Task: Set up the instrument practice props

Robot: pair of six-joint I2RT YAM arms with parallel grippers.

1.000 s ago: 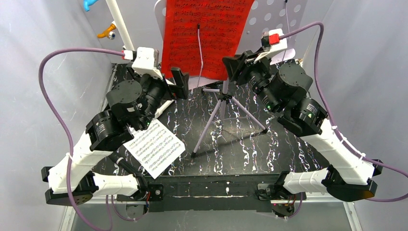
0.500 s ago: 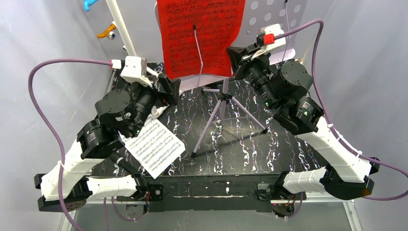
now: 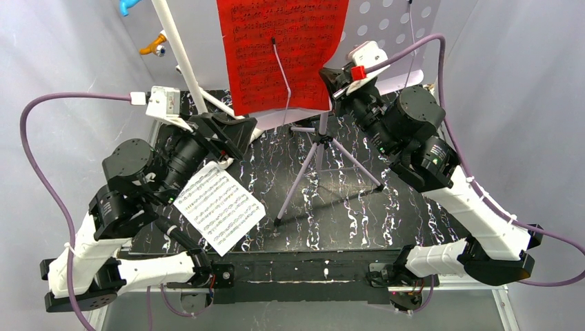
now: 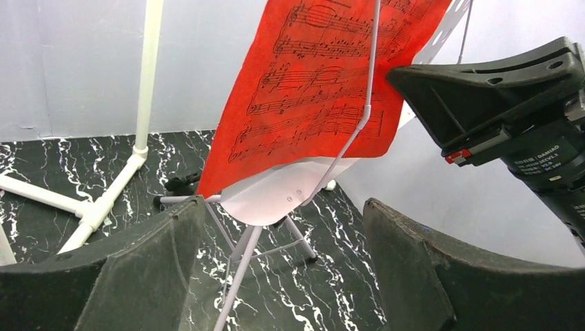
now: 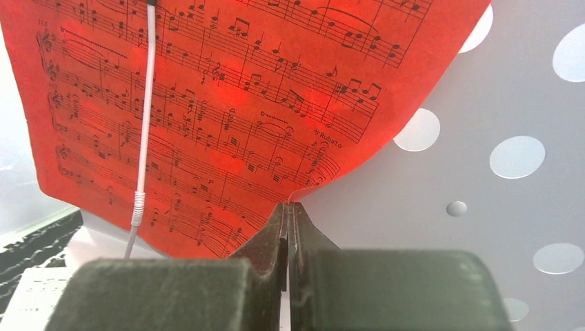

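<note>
The lilac perforated music stand (image 3: 386, 27) stands on tripod legs (image 3: 303, 181) at the back middle. The red music sheet (image 3: 279, 48) rests on it under a thin wire holder; it also shows in the left wrist view (image 4: 324, 89) and the right wrist view (image 5: 207, 103). My right gripper (image 3: 330, 77) is shut on the red sheet's lower right edge (image 5: 288, 207). My left gripper (image 3: 231, 131) is open and empty, left of the stand (image 4: 276, 196). The white music sheet (image 3: 219, 210) lies on the table in front of the left arm. The microphone is hidden.
A white PVC pipe frame (image 3: 181, 52) stands at the back left, its foot showing in the left wrist view (image 4: 103, 200). An orange and a blue clip (image 3: 153, 47) hang on it. The black marbled table (image 3: 359, 207) reaches grey walls on both sides.
The red sheet has turned a little on the stand with my right gripper holding its edge. My left arm has swung back to the left, its open gripper turned.
</note>
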